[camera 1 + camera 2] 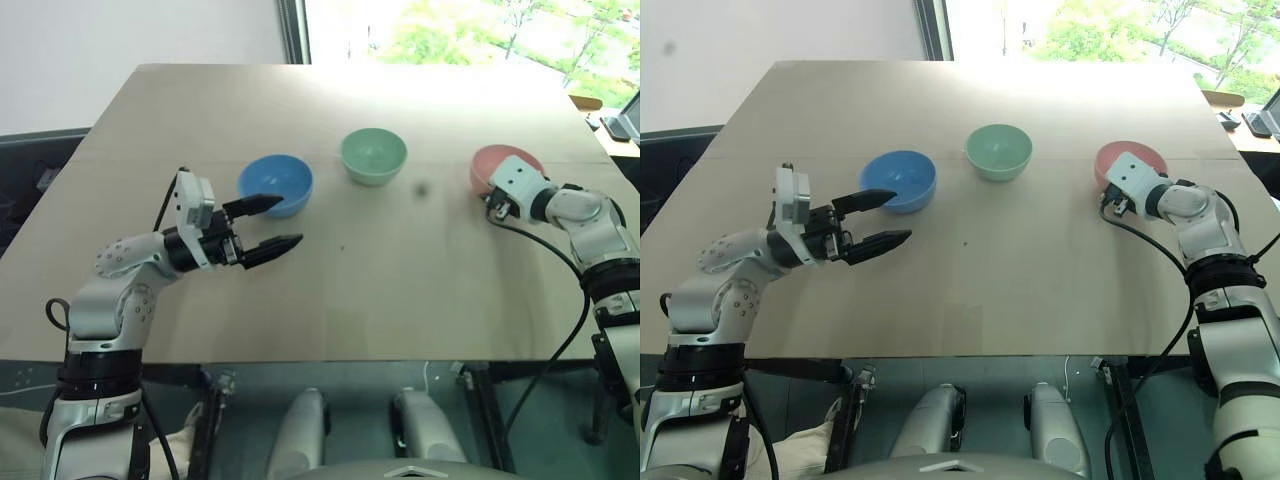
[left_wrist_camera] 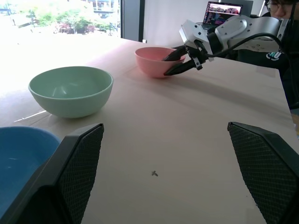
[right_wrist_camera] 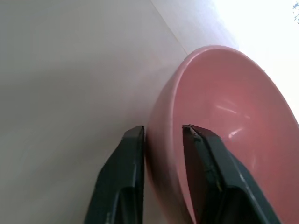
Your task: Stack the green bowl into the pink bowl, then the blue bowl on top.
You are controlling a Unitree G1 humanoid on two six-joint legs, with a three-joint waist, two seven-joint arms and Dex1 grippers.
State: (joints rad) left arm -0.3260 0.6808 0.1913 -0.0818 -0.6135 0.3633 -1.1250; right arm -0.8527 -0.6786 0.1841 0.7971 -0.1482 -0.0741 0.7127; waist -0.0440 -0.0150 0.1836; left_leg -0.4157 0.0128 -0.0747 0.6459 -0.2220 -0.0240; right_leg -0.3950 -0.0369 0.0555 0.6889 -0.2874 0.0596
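Head views: we find the blue bowl (image 1: pixel 275 184), green bowl (image 1: pixel 373 156) and pink bowl (image 1: pixel 505 168) in a row, well apart — nothing stacked yet.

Left wrist view: the left gripper (image 1: pixel 270 224) hangs beside blue, fingers spread, empty.

Right wrist view: the right gripper (image 3: pixel 161 154) straddles pink's near rim — one finger inside, one outside, seemingly pinching.

Three small matte bowls stand upright and apart in a row across the table, the blue bowl (image 1: pixel 275 185) at the left, the green bowl (image 1: pixel 373 156) in the middle a little farther back, and the pink bowl (image 3: pixel 224 121) at the right.
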